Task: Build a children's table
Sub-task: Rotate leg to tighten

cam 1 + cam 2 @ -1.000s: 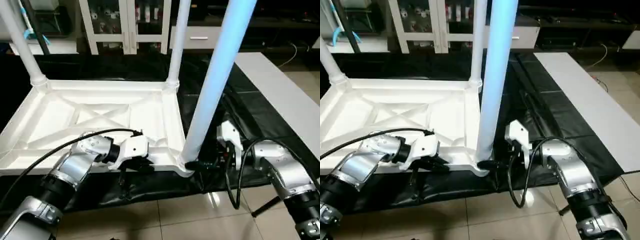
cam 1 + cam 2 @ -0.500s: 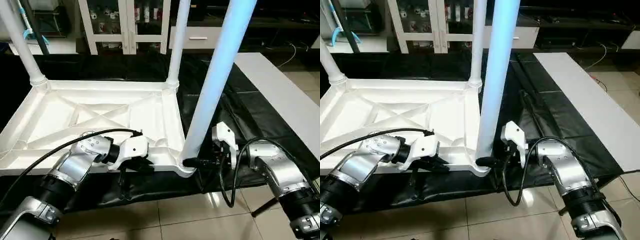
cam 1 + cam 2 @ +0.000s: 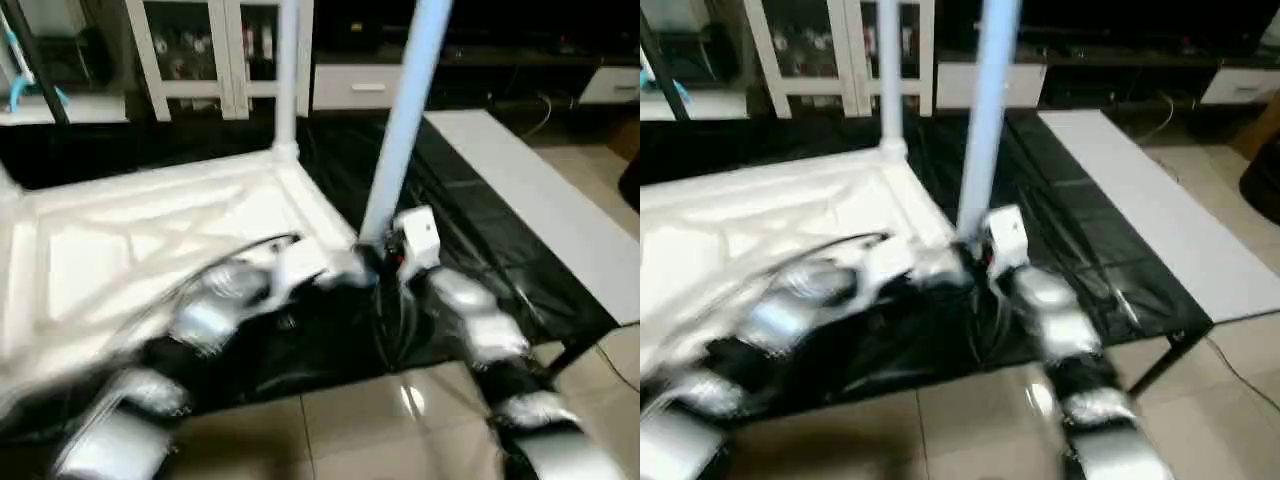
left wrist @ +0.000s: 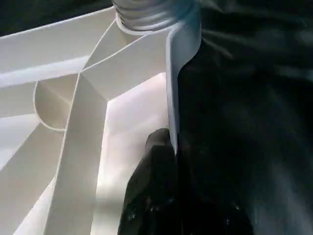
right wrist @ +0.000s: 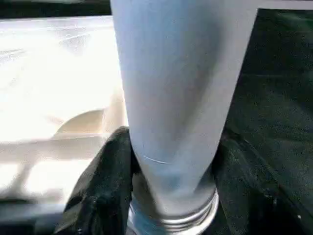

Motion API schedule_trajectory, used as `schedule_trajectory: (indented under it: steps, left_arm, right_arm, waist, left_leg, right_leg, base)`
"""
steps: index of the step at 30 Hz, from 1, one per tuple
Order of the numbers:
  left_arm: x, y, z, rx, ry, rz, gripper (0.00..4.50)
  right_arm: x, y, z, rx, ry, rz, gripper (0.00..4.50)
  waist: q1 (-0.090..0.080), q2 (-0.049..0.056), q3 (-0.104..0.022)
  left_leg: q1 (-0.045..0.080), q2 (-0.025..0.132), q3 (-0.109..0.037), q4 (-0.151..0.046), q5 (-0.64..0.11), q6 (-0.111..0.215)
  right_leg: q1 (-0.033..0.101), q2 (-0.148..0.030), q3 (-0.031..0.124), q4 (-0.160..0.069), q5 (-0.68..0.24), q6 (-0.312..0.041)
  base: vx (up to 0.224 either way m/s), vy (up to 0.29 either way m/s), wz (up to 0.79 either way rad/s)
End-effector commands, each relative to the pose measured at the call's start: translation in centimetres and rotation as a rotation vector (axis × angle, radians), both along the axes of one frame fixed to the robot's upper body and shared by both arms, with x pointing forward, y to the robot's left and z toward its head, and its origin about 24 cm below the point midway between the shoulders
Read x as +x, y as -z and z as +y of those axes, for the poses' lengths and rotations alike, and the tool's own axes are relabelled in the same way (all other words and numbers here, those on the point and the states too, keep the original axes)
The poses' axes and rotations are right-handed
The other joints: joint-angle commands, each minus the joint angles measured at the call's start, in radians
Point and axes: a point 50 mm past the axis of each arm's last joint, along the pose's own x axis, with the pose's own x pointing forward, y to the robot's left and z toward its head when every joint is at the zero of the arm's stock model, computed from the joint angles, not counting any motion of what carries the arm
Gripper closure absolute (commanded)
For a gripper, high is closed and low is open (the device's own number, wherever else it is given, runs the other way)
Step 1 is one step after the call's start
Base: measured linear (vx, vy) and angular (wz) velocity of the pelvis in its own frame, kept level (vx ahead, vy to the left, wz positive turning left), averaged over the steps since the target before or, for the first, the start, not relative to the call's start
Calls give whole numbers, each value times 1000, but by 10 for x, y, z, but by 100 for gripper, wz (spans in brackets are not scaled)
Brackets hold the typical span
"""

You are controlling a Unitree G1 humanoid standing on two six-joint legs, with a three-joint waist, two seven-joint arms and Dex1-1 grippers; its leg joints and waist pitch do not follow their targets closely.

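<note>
The right gripper clamps the long white tube leg at the ribbed white plastic tabletop's near corner socket. The left gripper pinches the tabletop's rim beside it. A tilted leg could cross-thread or jam.

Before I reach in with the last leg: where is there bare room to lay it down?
Free: the black sheet between the near leg and the white board. Crowded: the tabletop's near corner, where the left claw and right claw work.
</note>
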Motion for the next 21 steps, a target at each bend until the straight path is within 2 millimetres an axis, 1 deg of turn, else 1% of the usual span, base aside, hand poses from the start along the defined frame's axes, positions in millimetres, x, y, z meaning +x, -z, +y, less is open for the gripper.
schedule_trajectory:
  steps: [1, 2, 3, 5, 6, 7, 8, 9, 10, 11, 12, 13, 14, 15, 16, 17, 18, 19, 20, 21]
  left_arm:
    - [6, -3, 3, 18, -67, -57, 450]
    - [6, -3, 1, 19, -59, -59, 450]
    - [6, -3, 0, 17, -45, -61, 450]
    - [5, -2, 0, 23, -27, -51, 450]
    - [5, -1, 1, 27, -20, -52, 450]
    - [5, -1, 2, 30, -16, -50, 450]
    - [4, 1, 3, 35, -4, -49, 450]
    - [4, 1, 4, 37, -1, -48, 450]
    - [2, 1, 5, 33, 41, -56, 450]
    - [2, 1, 5, 32, 47, -58, 450]
    - [1, 1, 5, 25, 78, -65, 450]
    - [0, 1, 5, 21, 88, -66, 450]
    - [-1, 1, 6, 18, 109, -67, 450]
    - [-6, 0, 6, 11, 176, -66, 450]
    - [-18, 1, 7, -1, 318, -35, 450]
    - [-25, 3, 11, 2, 390, -2, 450]
    - [-31, 5, 17, 21, 441, 37, 450]
    - [-36, 7, 30, 88, 473, 72, 450]
    - [-36, 7, 30, 88, 473, 72, 450]
    - [-39, 6, 36, 97, 485, 89, 450]
  right_arm:
    - [-4, 19, -20, -44, 166, 71, 257]
    - [-3, 17, -18, -34, 169, 53, 257]
    - [-1, 12, -12, 12, 148, 21, 257]
    - [1, 5, -4, 65, 100, -28, 257]
    - [1, 1, 1, 120, 67, -55, 257]
    - [1, -2, 3, 161, 46, -73, 257]
    - [0, -8, 11, 271, -24, -102, 257]
    - [-1, -11, 13, 313, -57, -117, 222]
    - [-5, -15, 15, 355, -147, -139, 222]
    - [-6, -15, 16, 361, -159, -139, 222]
    - [-10, -15, 19, 361, -233, -127, 187]
    - [-11, -15, 17, 337, -249, -129, 179]
    - [-12, -14, 15, 315, -256, -127, 179]
    - [-13, -14, 13, 297, -271, -126, 169]
    - [-14, -15, 5, 257, -286, -143, 146]
    - [-16, -16, 1, 233, -314, -151, 146]
    - [-18, -17, -4, 206, -361, -150, 134]
    - [-22, -19, -13, 136, -435, -155, 124]
    - [-22, -19, -13, 136, -435, -155, 124]
    - [-26, -20, -18, 72, -496, -164, 112]
  waist:
    - [-5, 5, -47]
    - [-6, 9, -49]
    - [-6, 9, -49]
    - [-6, 9, -49]
    - [-6, 11, -51]
    - [-7, 9, -52]
    - [-6, 9, -53]
    - [-7, 6, -53]
    - [-4, 9, -53]
    - [0, 7, -53]
    - [1, 5, -53]
    - [1, 5, -53]
    - [3, 4, -55]
    - [3, 4, -55]
    - [4, 5, -60]
    - [3, 7, -59]
    - [6, 10, -59]
    - [10, 17, -62]
    - [11, 16, -65]
    - [14, 18, -64]
  left_leg:
    - [12, -7, -4, -74, -460, -13]
    - [8, -6, -5, -77, -454, -7]
    - [6, -6, -5, -77, -451, -4]
    - [7, -6, 0, -75, -453, 13]
    - [5, -6, 0, -75, -439, 20]
    - [1, -6, 2, -76, -433, 27]
    - [-1, -5, 3, -76, -418, 37]
    - [-1, -5, 5, -75, -415, 48]
    - [-5, -2, 5, -76, -383, 52]
    - [-4, -1, 7, -76, -377, 62]
    - [-3, -1, 8, -75, -376, 68]
    - [-4, 0, 7, -75, -372, 70]
    - [-9, 0, 7, -76, -356, 72]
    - [-11, 1, 7, -76, -348, 72]
    - [-17, 0, 6, -76, -303, 70]
    - [-25, 1, 4, -80, -264, 72]
    - [-17, 5, 7, -76, -252, 75]
    - [-10, 7, 9, -72, -240, 79]
    - [-10, 10, 10, -71, -215, 84]
    - [-8, 8, 14, -69, -196, 90]
  right_leg:
    - [17, -33, 10, -105, -505, -108]
    - [21, -33, 10, -103, -470, -116]
    - [21, -33, 10, -102, -451, -121]
    - [17, -31, 14, -99, -407, -143]
    - [21, -32, 15, -95, -378, -156]
    - [23, -32, 15, -95, -367, -160]
    - [25, -34, 16, -93, -350, -169]
    - [27, -33, 16, -94, -340, -173]
    - [29, -35, 18, -89, -309, -186]
    - [30, -36, 16, -91, -310, -187]
    - [29, -36, 17, -90, -318, -191]
    - [30, -36, 17, -90, -323, -191]
    - [33, -38, 17, -89, -319, -187]
    - [33, -40, 18, -87, -317, -188]
    - [40, -42, 18, -81, -285, -190]
    - [45, -42, 16, -75, -249, -194]
    - [38, -43, 17, -74, -226, -207]
    - [37, -41, 20, -67, -186, -225]
    - [41, -41, 20, -62, -139, -238]
    - [37, -37, 21, -58, -98, -251]
  base:
    - [0, 0, 0]
    - [0, 0, 0]
    - [0, 0, 0]
    - [0, 0, 0]
    - [0, 0, 0]
    - [0, 0, 0]
    - [0, 0, 0]
    - [0, 0, 0]
    - [0, 0, 0]
    - [0, 0, 0]
    - [0, 0, 0]
    - [0, 0, 0]
    - [0, 0, 0]
    - [0, 0, 0]
    - [0, 0, 0]
    - [0, 0, 0]
    - [0, 0, 0]
    - [0, 0, 0]
    - [76, -10, 3]
    - [75, 1, 3]
